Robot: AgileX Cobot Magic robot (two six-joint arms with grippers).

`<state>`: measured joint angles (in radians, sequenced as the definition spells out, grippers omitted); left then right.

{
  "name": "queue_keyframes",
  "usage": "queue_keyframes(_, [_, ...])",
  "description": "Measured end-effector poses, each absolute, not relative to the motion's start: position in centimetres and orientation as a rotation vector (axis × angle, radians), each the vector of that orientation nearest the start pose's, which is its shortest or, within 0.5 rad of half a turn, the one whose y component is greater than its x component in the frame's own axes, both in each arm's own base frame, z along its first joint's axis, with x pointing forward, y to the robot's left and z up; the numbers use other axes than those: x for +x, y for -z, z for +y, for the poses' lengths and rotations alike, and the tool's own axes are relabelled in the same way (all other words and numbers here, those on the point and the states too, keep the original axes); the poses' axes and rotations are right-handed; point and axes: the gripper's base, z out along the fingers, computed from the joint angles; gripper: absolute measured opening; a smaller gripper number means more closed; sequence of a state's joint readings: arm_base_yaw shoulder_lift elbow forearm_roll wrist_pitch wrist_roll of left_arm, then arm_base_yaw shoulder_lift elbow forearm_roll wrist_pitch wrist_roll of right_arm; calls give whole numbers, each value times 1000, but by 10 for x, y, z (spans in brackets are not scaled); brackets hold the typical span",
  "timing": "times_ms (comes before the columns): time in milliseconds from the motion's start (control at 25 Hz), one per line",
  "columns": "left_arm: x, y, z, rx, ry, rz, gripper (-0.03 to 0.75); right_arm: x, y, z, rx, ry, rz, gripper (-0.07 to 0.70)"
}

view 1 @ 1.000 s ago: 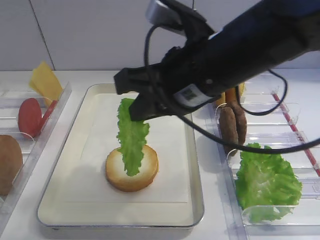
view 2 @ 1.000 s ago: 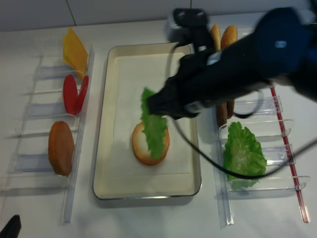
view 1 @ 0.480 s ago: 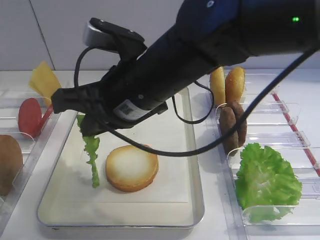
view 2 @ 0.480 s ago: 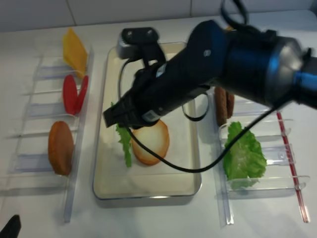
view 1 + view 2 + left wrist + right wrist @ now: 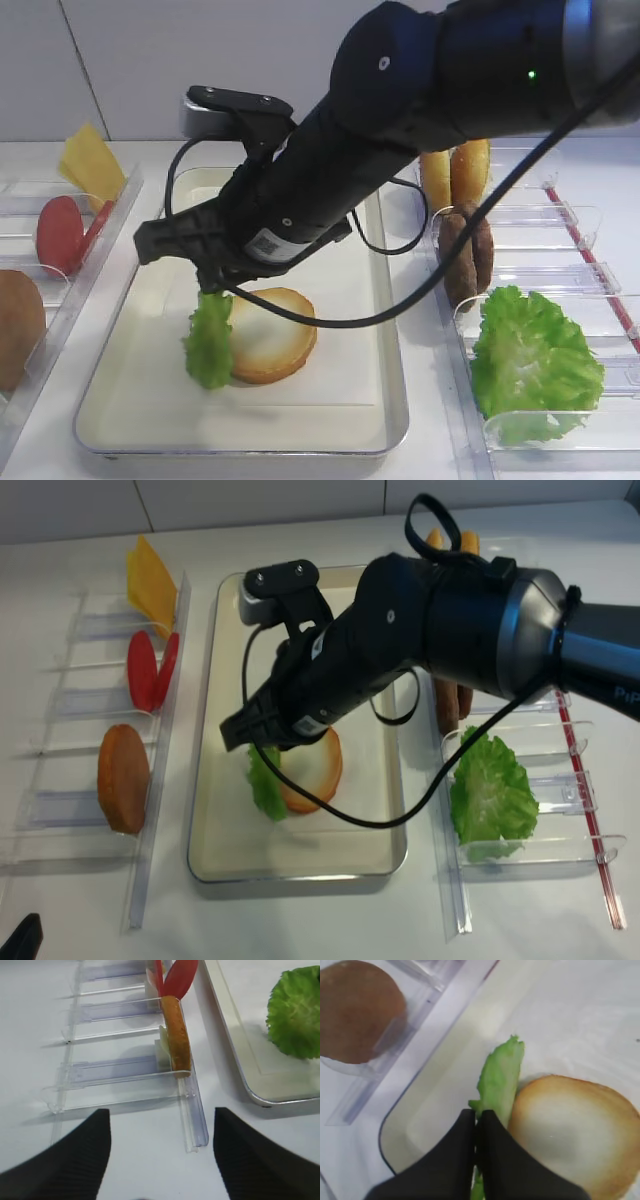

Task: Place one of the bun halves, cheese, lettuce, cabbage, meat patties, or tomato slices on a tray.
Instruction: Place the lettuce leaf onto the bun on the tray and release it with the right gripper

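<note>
My right gripper (image 5: 476, 1112) is shut on the top edge of a green ruffled lettuce (image 5: 500, 1077) leaf. The leaf hangs edge-on over the cream tray (image 5: 250, 445). Its lower part (image 5: 210, 342) is bunched against the left side of a bun half (image 5: 268, 335) lying pale face up on the paper liner. From above, the lettuce (image 5: 266, 785) sits just left of that bun half (image 5: 320, 770) under the right arm. My left gripper (image 5: 160, 1110) is open with nothing in it. It hovers over bare table beside the tray's near left corner (image 5: 260, 1097).
Clear bins on the left hold cheese (image 5: 90, 160), tomato slices (image 5: 60, 232) and a bun half (image 5: 15, 325). Bins on the right hold bun halves (image 5: 455, 175), meat patties (image 5: 465, 255) and more lettuce (image 5: 535, 360). The right arm spans the tray's middle.
The right gripper carried the lettuce from above the bun half to its left and then lowered. The leaf, hanging long before, is now bunched low against the bun.
</note>
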<state>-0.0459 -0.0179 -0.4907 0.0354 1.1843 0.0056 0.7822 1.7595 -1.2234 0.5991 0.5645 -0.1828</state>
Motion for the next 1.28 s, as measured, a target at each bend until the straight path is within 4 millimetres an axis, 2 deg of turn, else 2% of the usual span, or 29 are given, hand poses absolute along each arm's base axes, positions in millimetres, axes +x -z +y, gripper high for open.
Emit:
queue_keyframes(320, [-12, -265, 4, 51, -20, 2158, 405, 254, -228, 274, -716, -591, 2593, 56])
queue_keyframes(600, [-12, -265, 4, 51, -20, 2158, 405, 257, -226, 269, -719, -490, 2598, 56])
queue_keyframes(960, [-12, -265, 4, 51, -20, 2158, 405, 258, -219, 269, -732, -456, 2621, 75])
queue_keyframes(1040, [-12, -265, 4, 51, -20, 2158, 405, 258, -218, 269, -742, -451, 2626, 151])
queue_keyframes(1200, [-12, -265, 4, 51, -20, 2158, 405, 258, -218, 268, -781, -441, 2617, 505])
queue_keyframes(1280, [-12, -265, 4, 51, -20, 2158, 405, 257, -218, 268, -790, -437, 2620, 625])
